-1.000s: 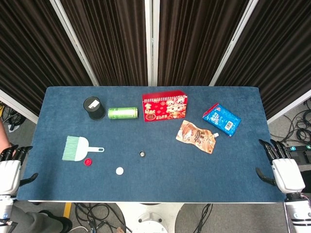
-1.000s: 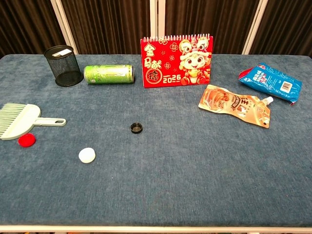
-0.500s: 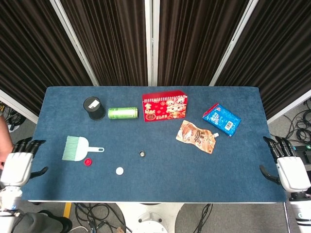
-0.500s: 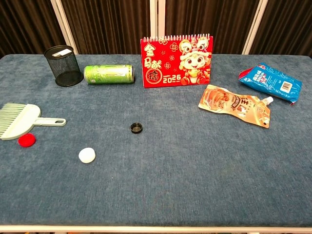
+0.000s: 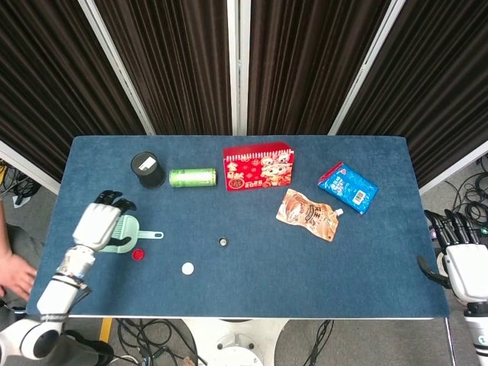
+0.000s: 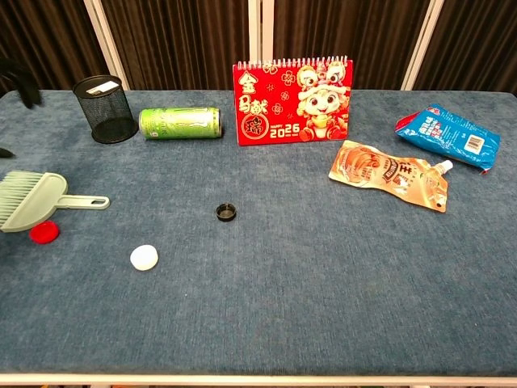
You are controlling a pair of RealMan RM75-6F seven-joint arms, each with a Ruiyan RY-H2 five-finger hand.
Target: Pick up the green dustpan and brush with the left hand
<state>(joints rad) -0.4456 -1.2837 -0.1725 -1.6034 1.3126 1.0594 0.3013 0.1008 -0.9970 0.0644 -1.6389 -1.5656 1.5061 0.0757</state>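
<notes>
The green dustpan and brush (image 6: 34, 202) lies flat on the blue table near its left edge, handle pointing right. In the head view my left hand (image 5: 99, 223) hovers above it and hides most of the pan, leaving the dustpan's right part and handle (image 5: 145, 233) showing. In the chest view only dark fingertips (image 6: 26, 83) show at the upper left, well above the pan and apart from it. The hand holds nothing. My right hand (image 5: 463, 258) hangs off the table's right edge, fingers apart and empty.
A red cap (image 6: 44, 233) lies just in front of the dustpan, with a white cap (image 6: 145, 257) and a black cap (image 6: 227, 212) further right. Behind stand a black mesh cup (image 6: 105, 110), a green can (image 6: 180, 123) and a red calendar (image 6: 293, 100). Two pouches (image 6: 392, 174) lie at the right.
My left hand has swung in from off the table's left edge to above the dustpan. The right hand has drifted slightly further right. Nothing on the table has moved.
</notes>
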